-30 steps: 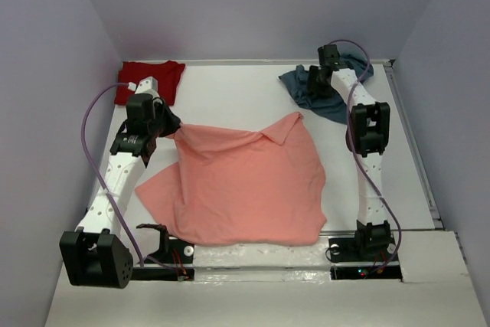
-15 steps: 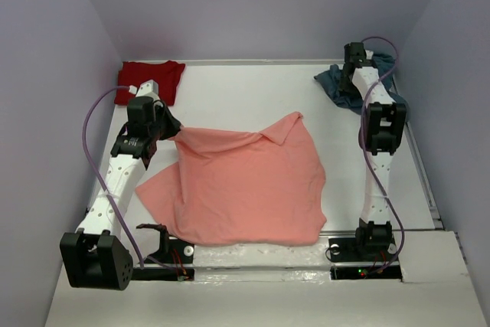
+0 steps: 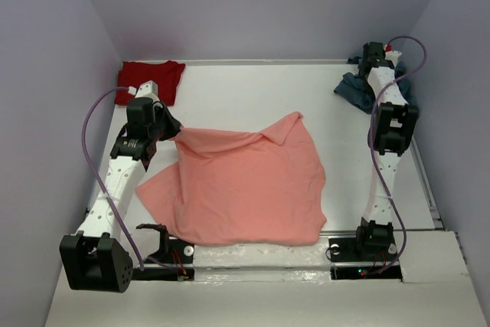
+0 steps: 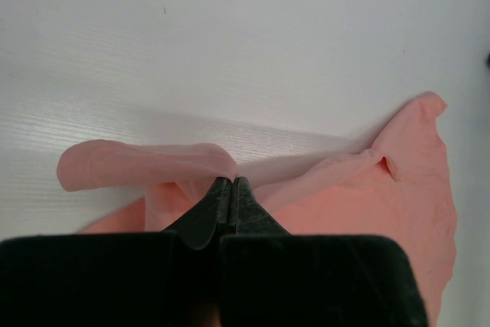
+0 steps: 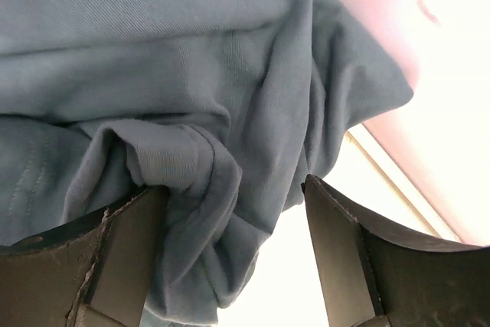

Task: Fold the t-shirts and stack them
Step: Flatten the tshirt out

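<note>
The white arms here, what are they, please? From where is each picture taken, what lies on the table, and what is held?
They are two robot arms at the table's near edge. One view looks down from above; two come from wrist cameras. Three shirts lie there: a salmon shirt in the middle, a dark red shirt far left, a teal shirt far right. The left hand is shut on the salmon shirt's edge. The right hand is open, teal cloth between its fingers.

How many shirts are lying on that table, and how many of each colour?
salmon-pink shirt: 1
dark red shirt: 1
teal-blue shirt: 1
Total: 3 shirts
</note>
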Robot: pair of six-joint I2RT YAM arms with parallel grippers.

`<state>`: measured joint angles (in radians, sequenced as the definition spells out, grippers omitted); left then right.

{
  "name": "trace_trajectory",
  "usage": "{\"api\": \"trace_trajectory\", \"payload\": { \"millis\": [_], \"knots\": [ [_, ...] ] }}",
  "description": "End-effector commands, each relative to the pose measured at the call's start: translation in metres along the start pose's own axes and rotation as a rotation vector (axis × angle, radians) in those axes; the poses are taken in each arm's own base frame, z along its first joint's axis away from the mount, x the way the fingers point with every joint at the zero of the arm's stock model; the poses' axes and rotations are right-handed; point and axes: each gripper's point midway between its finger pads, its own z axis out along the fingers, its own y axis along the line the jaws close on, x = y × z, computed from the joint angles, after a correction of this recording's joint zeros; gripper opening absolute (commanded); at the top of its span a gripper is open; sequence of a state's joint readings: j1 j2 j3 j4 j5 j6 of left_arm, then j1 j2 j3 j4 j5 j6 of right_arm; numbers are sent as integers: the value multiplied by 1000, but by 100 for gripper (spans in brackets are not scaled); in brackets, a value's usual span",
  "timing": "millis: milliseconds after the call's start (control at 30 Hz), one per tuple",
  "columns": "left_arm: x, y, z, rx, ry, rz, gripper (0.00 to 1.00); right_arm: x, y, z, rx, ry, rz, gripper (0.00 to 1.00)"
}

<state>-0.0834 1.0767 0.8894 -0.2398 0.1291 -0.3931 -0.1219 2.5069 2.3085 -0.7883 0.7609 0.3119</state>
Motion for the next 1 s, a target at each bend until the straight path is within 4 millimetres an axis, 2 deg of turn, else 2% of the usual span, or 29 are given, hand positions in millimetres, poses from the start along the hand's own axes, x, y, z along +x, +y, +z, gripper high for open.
{"api": "trace_trajectory", "payload": {
  "millis": [0,33,67,233,267,333,367,433,467,500,533,567,600,633,667,733,767,800,833,933,967],
  "knots": [
    [-6,-6,-6,32,-38,-4,0,-77,-22,-49,-43,-167,188,77],
    [-6,-7,-7,37,-38,-8,0,-95,-30,-62,-53,-211,221,78],
    [-6,-7,-8,40,-40,-11,0,-104,-35,-68,-50,-233,231,78],
    [-7,-8,-12,46,-54,-17,0,-130,-45,-103,-149,-275,254,81],
    [-6,-8,-13,46,-55,-17,0,-140,-49,-120,-176,-302,261,83],
    [-6,-8,-14,47,-57,-20,0,-148,-50,-137,-216,-330,245,83],
    [-5,-7,-13,46,-56,-21,0,-156,-46,-158,-321,-341,251,84],
    [-5,-8,-14,50,-58,-21,0,-151,-35,-179,-459,-308,253,84],
    [-5,-8,-13,50,-59,-22,0,-144,-15,-199,-624,-266,237,84],
    [-5,-8,-13,51,-60,-22,0,-138,-10,-211,-695,-243,231,83],
    [-6,-8,-12,51,-60,-24,0,-123,2,-235,-822,-179,229,83],
    [-5,-8,-12,50,-59,-23,0,-118,0,-236,-822,-160,242,83],
    [-6,-9,-12,56,-60,-24,0,-105,14,-255,-955,-104,214,81],
    [-5,-9,-11,56,-54,-19,0,-90,18,-263,-1014,-52,213,81],
    [-6,-11,-10,60,-56,-14,0,-79,27,-282,-1131,-1,187,78],
    [-7,-10,-10,56,-58,-14,0,-64,32,-299,-1211,49,184,77],
    [-8,-11,-10,58,-59,-13,0,-48,32,-312,-1287,96,166,77],
    [-8,-11,-9,58,-59,-12,0,-45,34,-321,-1315,105,178,77],
    [-9,-11,-9,58,-60,-12,0,-45,26,-330,-1332,92,183,75],
    [-10,-12,-7,61,-59,-13,0,-19,30,-337,-1373,171,168,73],
    [-12,-13,-6,63,-63,-11,0,-4,34,-337,-1404,228,152,71]
  ]
}}
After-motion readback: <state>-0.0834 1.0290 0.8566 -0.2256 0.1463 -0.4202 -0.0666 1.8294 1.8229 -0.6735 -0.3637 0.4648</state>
